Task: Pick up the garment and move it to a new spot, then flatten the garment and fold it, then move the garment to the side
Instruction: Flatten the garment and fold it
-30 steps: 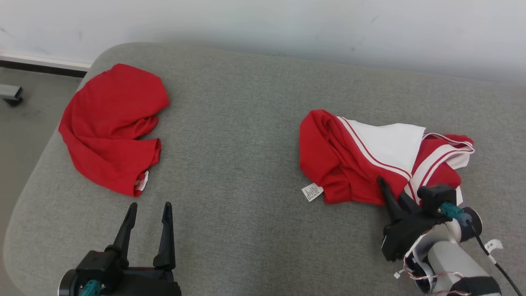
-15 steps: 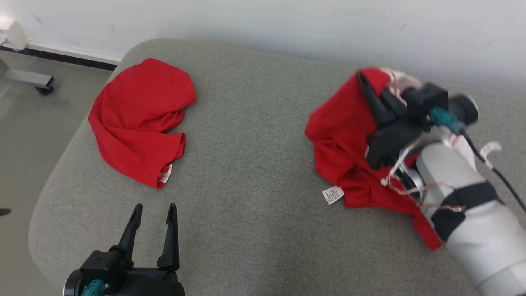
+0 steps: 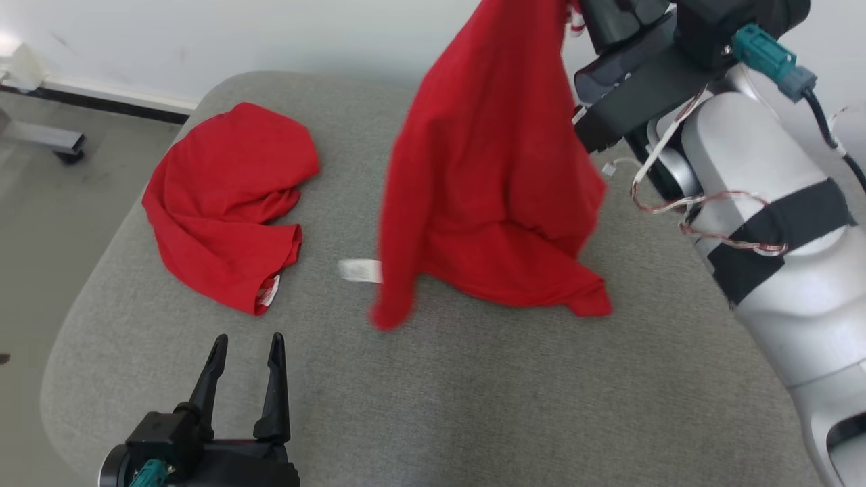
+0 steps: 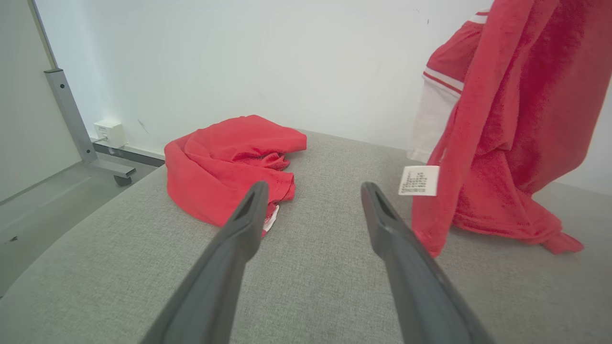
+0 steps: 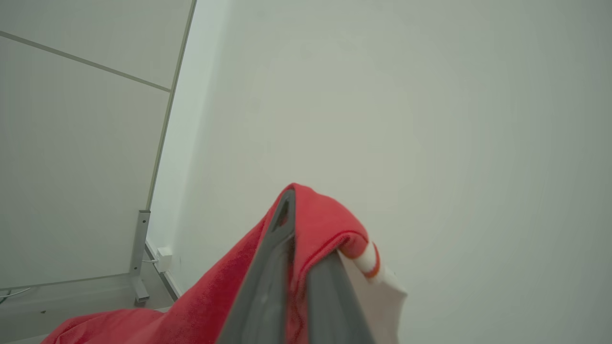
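The garment [image 3: 487, 169], red with white panels and stripes, hangs from my right gripper [image 3: 575, 8] high over the middle of the grey padded surface [image 3: 473, 392]. Its lower hem still trails on the padding, and a white label [image 3: 358, 270] dangles at its left edge. In the right wrist view the right gripper [image 5: 306, 224] is shut on a bunched fold of the garment [image 5: 215, 296]. My left gripper [image 3: 247, 341] rests open and empty near the front left edge. Seen from the left wrist, the left gripper [image 4: 314, 188] points between the hanging garment [image 4: 507, 119] and a second cloth.
A second, plain red garment [image 3: 223, 203] lies crumpled at the surface's back left, apart from both grippers. A white wall runs behind. On the floor to the left stands a metal frame leg [image 3: 47, 138].
The right gripper shut on the garment and lifted it off the right side of the surface, swinging it up and toward the middle. The head camera also shifted. The left gripper stayed put.
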Robot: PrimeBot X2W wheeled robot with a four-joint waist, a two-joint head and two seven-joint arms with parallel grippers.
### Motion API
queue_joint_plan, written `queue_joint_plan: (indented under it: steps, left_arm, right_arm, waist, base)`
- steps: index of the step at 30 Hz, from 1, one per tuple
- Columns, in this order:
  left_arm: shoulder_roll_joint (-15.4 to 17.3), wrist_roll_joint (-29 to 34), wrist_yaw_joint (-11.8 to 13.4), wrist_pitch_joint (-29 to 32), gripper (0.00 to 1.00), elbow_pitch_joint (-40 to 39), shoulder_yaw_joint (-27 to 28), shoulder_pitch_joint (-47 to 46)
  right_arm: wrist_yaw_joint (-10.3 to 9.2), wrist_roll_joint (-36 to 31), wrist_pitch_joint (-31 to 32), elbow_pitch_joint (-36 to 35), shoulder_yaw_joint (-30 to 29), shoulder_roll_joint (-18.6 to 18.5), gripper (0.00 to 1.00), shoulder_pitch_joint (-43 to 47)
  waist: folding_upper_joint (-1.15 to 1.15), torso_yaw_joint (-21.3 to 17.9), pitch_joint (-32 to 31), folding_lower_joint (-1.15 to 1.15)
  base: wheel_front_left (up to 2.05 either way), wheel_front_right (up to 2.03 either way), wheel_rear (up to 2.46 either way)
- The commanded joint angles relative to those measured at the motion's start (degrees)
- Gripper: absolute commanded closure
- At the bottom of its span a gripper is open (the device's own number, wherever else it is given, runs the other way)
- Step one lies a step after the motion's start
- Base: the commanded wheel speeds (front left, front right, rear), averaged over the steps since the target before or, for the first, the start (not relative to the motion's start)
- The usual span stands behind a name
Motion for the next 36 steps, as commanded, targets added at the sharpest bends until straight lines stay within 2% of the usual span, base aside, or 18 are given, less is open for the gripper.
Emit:
queue_joint_plan:
  steps: [1,9,17,20,22,26,30,31,33,36]
  left_arm:
    - [0.0,0.4,-0.1,-0.1,0.0,-0.1,0.2,0.3]
    - [0.0,-0.1,0.2,-0.1,0.0,-0.2,-0.2,1.4]
    - [0.0,0.3,0.0,-0.1,0.0,0.1,-0.7,2.1]
    - [0.0,0.4,-0.1,-0.1,0.0,0.3,-0.9,1.9]
    - [0.0,0.4,-0.2,-0.1,0.0,0.3,-1.1,1.8]
    - [0.0,0.3,-0.3,-0.1,0.0,0.3,-1.3,1.6]
    - [0.0,0.5,-0.2,-0.1,0.0,0.5,-1.2,1.8]
    - [0.0,0.5,-0.2,-0.1,0.0,0.4,-1.0,2.0]
    - [0.0,0.7,-0.3,-0.1,0.0,0.5,-0.7,2.3]
    - [0.0,0.9,-0.5,-0.1,0.0,0.7,-0.5,2.1]
  right_arm:
    - [-0.12,0.2,-0.1,-1.4,0.0,-0.2,1.0,2.5]
    - [-0.12,0.0,-0.1,-9.2,1.1,-5.7,1.0,17.8]
    - [-0.13,-0.7,-0.1,-21.1,-7.0,-11.2,1.0,41.9]
    - [-0.13,-1.0,-0.1,-23.7,-11.5,-11.6,1.0,50.5]
    - [-0.13,-1.0,-0.1,-24.1,-13.1,-11.4,1.0,53.2]
    - [-0.13,-1.1,-0.1,-24.9,-19.0,-9.4,1.0,61.8]
    - [-0.13,-1.4,-0.1,-23.8,-21.9,-7.7,1.0,66.2]
    - [-0.13,-1.5,-0.1,-23.6,-22.2,-7.1,0.9,66.5]
    - [-0.13,-1.4,-0.1,-22.8,-22.8,-6.2,0.0,66.7]
    - [-0.13,-1.1,-0.1,-21.7,-24.5,-4.5,0.0,66.7]
  waist:
    - [-0.01,-1.5,-0.9,0.0]
    - [-0.01,-6.4,-1.9,0.0]
    - [-0.01,-10.7,-2.7,0.0]
    - [-0.01,-11.6,-2.8,0.0]
    - [-0.01,-11.7,-2.8,0.0]
    - [-0.01,-12.5,-2.3,0.0]
    - [-0.01,-13.2,-2.1,0.0]
    - [-0.01,-13.4,-2.2,0.0]
    - [-0.01,-14.0,-2.2,0.0]
    - [-0.01,-15.0,-2.4,0.0]
  base:
    - [0.0,0.0,0.0]
    - [0.0,0.0,0.0]
    - [0.0,0.0,0.0]
    - [0.0,0.0,0.0]
    - [0.0,0.0,0.0]
    - [0.0,0.0,0.0]
    - [0.0,0.0,0.0]
    - [0.0,0.0,0.0]
    - [0.0,0.0,0.0]
    - [0.0,0.0,0.0]
